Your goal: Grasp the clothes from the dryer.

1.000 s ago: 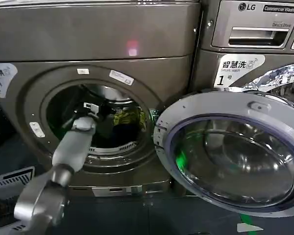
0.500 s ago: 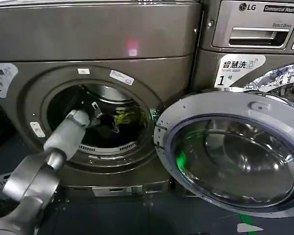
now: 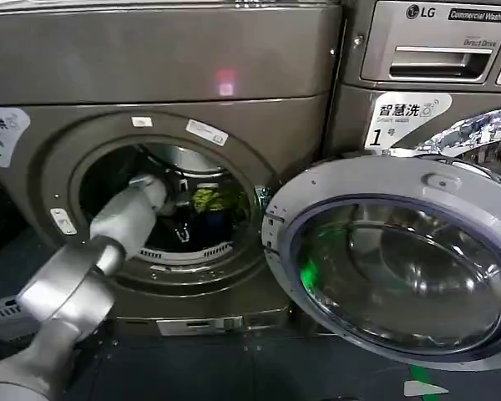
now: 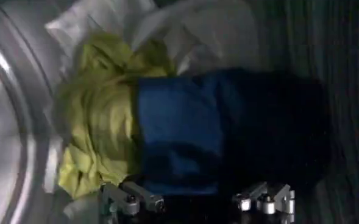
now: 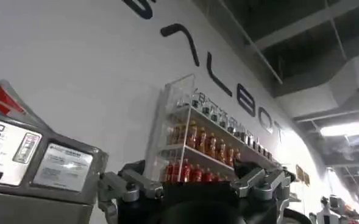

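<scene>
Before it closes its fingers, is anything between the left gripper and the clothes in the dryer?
Nothing visible. The left gripper is inside the dryer, open, facing the clothes directly. The door is swung aside.

dryer (image 3: 163,75): sticker "1" (image 3: 0,134) | silver machine (image 3: 426,50): "LG", "Commercial Washer", "1"

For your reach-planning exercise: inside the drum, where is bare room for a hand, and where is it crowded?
Bare drum wall borders the clothes on one side, dark ribbed wall on the other. The middle is crowded, the open left gripper straddling the pile.
</scene>
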Tool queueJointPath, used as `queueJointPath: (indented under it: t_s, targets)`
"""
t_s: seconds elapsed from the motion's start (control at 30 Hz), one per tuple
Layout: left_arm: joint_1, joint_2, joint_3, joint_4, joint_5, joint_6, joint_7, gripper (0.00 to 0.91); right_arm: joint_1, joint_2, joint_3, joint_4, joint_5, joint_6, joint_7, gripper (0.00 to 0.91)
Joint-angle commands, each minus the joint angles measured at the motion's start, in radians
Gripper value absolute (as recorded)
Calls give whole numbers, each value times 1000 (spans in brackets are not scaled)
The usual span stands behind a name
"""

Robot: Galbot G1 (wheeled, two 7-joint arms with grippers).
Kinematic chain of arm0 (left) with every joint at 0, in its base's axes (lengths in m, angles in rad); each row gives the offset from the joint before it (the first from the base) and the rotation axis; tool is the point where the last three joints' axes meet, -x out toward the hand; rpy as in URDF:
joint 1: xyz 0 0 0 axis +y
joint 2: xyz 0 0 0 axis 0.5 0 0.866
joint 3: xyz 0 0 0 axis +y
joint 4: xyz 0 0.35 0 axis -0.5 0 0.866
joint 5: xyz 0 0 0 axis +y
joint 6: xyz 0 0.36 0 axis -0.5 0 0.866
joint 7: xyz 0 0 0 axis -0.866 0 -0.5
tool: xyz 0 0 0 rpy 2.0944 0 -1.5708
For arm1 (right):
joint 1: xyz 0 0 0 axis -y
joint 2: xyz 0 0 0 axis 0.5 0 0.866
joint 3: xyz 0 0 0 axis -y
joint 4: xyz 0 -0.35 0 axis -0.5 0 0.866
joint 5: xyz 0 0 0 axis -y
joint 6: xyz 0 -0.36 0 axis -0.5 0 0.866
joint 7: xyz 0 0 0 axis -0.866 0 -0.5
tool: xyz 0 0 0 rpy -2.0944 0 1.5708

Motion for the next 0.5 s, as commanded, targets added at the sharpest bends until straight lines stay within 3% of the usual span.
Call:
queueJointPath:
  t_s: [0.03,0.2,0.23,0.27,0.3,0.37,0.5]
  targets:
    - [11,-44,52,13,41,135,-52,907,1,-1,-3,1,-3,1,-3,907]
    - [26,-46,34,14,45,136,-75,887,1,0,-5,2,-4,3,-4,907]
    - [27,-46,35,14,47,137,-78,796,1,1,-5,3,-4,3,-4,907]
    - [28,-45,34,15,48,138,-77,512,1,2,-6,4,-4,3,-4,907]
    - [28,-44,34,15,47,136,-74,159,1,3,-6,4,-4,3,-4,907]
    - [28,-43,29,15,43,136,-77,0,1,5,-6,4,-5,5,-3,907]
    - [27,-41,-1,12,19,129,-82,0,1,11,-7,6,-5,5,-4,907]
